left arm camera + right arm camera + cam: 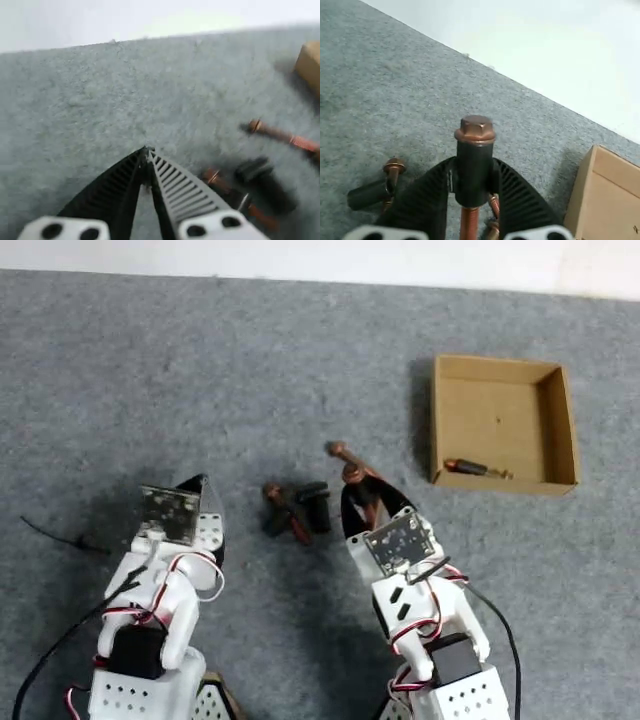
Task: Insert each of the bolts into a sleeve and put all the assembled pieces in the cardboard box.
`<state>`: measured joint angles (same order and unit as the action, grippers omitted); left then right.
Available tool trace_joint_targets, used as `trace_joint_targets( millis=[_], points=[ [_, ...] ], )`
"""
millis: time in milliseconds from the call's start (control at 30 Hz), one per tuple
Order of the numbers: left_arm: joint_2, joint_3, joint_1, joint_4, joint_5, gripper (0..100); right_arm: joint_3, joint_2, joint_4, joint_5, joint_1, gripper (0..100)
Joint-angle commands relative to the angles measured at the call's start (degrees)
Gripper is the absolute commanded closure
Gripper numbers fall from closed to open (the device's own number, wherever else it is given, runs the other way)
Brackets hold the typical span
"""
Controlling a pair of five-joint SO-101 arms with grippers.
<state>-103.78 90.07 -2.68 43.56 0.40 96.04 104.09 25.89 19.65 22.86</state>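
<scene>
1. my right gripper [472,165] pinched a black sleeve [471,150] (copper bolt [475,129] already through it).
2. my left gripper [146,152] was pressed together, empty, over the carpet [100,100].
3. loose bolts and sleeves [297,508] lay between the arms; one assembled piece [470,468] lay in the cardboard box [500,405].

black-sleeved copper bolt [475,131] in right pincer [473,166]; loose bolts [298,527], sleeves [316,506] beside; assembly [470,467] inside cardboard box [500,367].

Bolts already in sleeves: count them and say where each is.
2. One bolt lies in the cardboard box; a second bolt stands sleeved in the right claw. The pile between the arms may hide more.
</scene>
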Motion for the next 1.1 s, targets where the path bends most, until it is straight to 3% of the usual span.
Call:
trace_joint_targets(
  millis=[0, 900, 1067],
  points=[
    [-0.7, 0.1, 0.6, 1.0, -5.7, 99, 5.8, 1.2, -2.0, 0.1, -0.6, 99.2],
    [-0.7, 6.4, 0.8, -6.1, -6.0, 99, 5.8, 1.2, 2.6, 0.1, -2.5, 99.2],
    [-0.7, 6.9, 0.8, -7.0, -6.0, 99, 5.8, 1.2, 8.2, 0.2, -3.2, 99.2]
  ],
)
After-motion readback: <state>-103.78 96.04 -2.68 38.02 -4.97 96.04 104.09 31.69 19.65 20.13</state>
